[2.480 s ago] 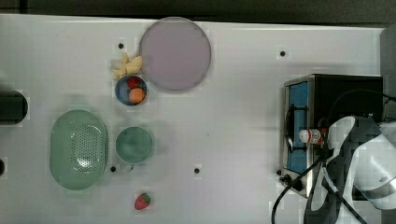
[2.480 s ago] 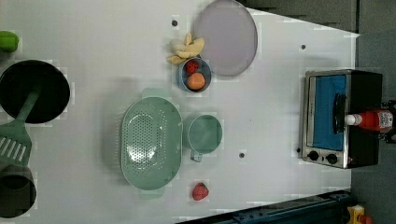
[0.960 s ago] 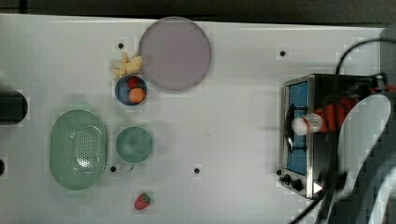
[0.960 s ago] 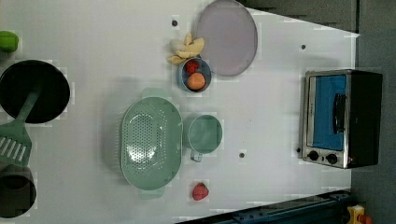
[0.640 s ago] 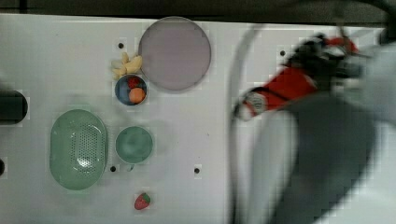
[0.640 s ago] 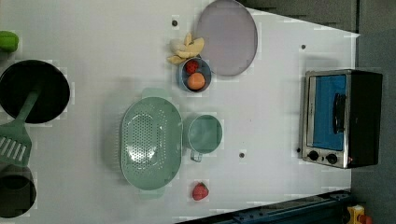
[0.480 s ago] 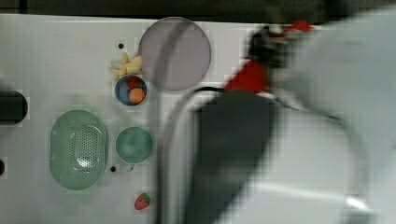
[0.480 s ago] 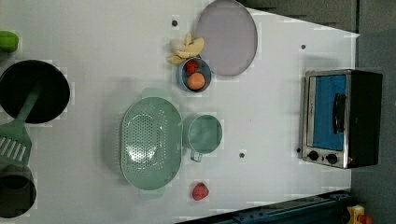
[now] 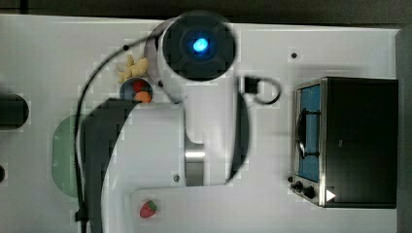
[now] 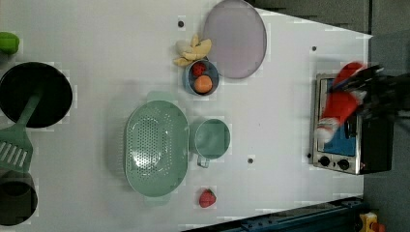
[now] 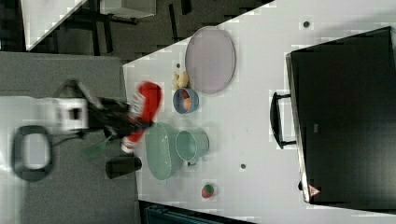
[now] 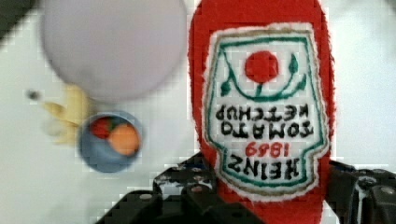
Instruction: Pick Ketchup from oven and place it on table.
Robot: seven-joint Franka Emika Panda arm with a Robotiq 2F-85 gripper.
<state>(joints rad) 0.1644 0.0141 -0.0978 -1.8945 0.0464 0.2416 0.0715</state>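
My gripper [image 12: 275, 198] is shut on the ketchup [image 12: 261, 116], a red bottle with a white-and-red label, its dark fingers [image 12: 187, 198] at either side of the lower body. In the wrist view the bottle hangs above the white table [image 12: 28, 186], beside the lilac plate and the fruit bowl. The left view has the ketchup [image 10: 338, 104] and gripper [image 10: 372, 92] blurred over the oven [image 10: 338, 162] front. In the right view the ketchup [image 11: 142, 112] is held up, white cap down. My arm [image 9: 194, 43] covers the table's [image 9: 272, 48] middle in the top view; the oven [image 9: 359, 141] stands at the top view's right.
A lilac plate [image 10: 235, 38], a blue bowl of fruit [image 10: 200, 79], a yellow peel [image 10: 193, 50], a green colander [image 10: 154, 142], a green cup [image 10: 210, 139] and a strawberry [image 10: 207, 198] sit mid-table. A black pan [image 10: 34, 94] is at the left view's left.
The ketchup has come off the top of the oven in my gripper. My arm swept across the top view from the oven at the right to the table's middle.
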